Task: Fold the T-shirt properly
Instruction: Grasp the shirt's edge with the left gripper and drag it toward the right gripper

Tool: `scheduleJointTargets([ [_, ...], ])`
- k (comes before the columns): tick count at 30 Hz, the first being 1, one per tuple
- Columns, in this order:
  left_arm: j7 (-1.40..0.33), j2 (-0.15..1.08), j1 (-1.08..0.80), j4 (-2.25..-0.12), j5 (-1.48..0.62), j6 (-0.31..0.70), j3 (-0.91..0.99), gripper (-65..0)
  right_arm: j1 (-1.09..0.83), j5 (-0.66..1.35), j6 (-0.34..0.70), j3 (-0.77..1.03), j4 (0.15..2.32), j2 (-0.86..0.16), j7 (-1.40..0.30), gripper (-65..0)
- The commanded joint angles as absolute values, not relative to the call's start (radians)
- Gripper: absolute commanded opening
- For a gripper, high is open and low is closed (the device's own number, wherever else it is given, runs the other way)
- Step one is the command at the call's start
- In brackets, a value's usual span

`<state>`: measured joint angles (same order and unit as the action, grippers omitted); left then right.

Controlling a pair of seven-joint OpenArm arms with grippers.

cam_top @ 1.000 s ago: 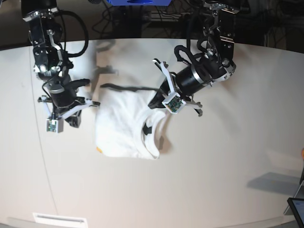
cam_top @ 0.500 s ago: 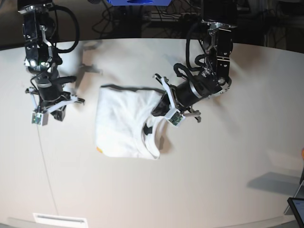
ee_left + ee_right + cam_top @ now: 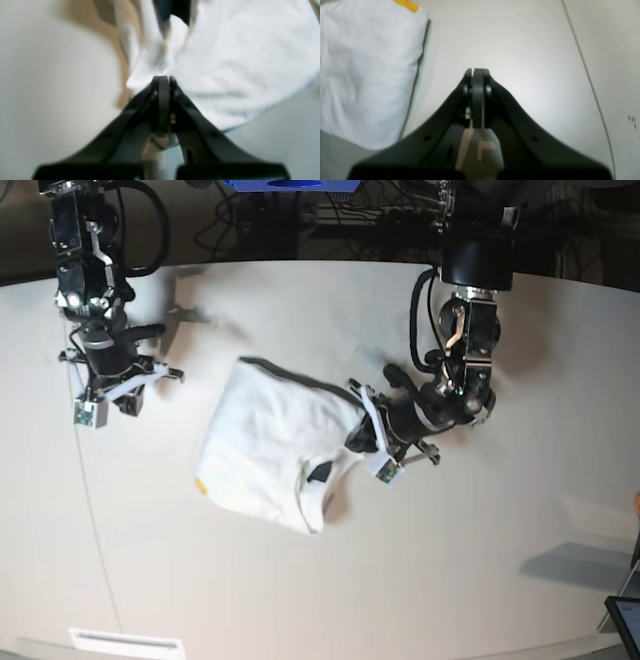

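— Moved since the last look? 
— Item one, T-shirt (image 3: 270,445): folded bundle swung askew on the worktop (image 3: 480,580), dragged toward the near side. It lies around the worktop's middle, plain white side up, with an orange tab at its near-left corner.
— Item two? 
— Left gripper (image 3: 362,432): jaws pressed together, pinching the T-shirt's right edge beside the dark collar opening.
— Item three? 
— Right gripper (image 3: 122,383): jaws pressed together on nothing, near the worktop's far-left edge, well apart from the cloth.
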<state>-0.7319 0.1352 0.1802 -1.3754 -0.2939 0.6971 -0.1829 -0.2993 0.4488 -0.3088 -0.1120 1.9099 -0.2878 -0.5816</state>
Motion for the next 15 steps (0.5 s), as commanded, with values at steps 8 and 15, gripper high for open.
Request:
scheduleJointTargets([
  [8, -0.587, 0.133, 0.418, -1.152, -0.311, 0.698, -0.343, -65.0, -0.361, 0.446, -0.222, -0.108, 1.940, -0.289, -0.555, -64.7],
  [15, -0.450, 0.019, 0.545, -0.937, -0.311, 0.697, -0.450, -65.0, -0.403, 0.446, -0.194, -0.110, 1.937, -0.268, -0.498, -64.7],
])
